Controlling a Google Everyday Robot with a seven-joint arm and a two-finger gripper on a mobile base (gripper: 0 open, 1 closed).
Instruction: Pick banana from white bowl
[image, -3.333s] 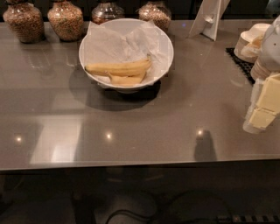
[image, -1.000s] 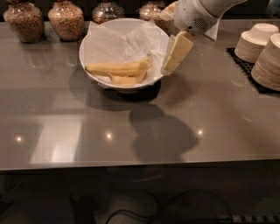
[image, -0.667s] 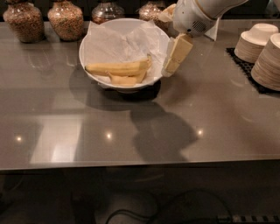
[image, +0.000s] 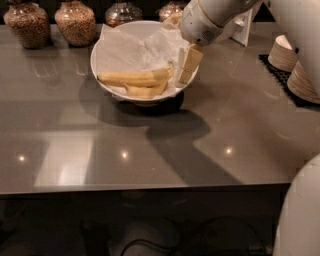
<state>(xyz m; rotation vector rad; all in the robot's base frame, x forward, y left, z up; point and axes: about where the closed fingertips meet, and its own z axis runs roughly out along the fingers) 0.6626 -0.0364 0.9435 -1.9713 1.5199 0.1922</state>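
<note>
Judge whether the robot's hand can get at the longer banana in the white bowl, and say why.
Probably yes. The hand hangs over the white bowl's right rim, beside the longer banana's tip; nothing covers that banana.

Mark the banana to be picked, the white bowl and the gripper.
banana (image: 134, 77): camera view, middle of the longer, straighter fruit.
white bowl (image: 93, 64): camera view, left rim.
gripper (image: 183, 78): camera view, its lower tip, over the bowl's right side by the banana's end.
</note>
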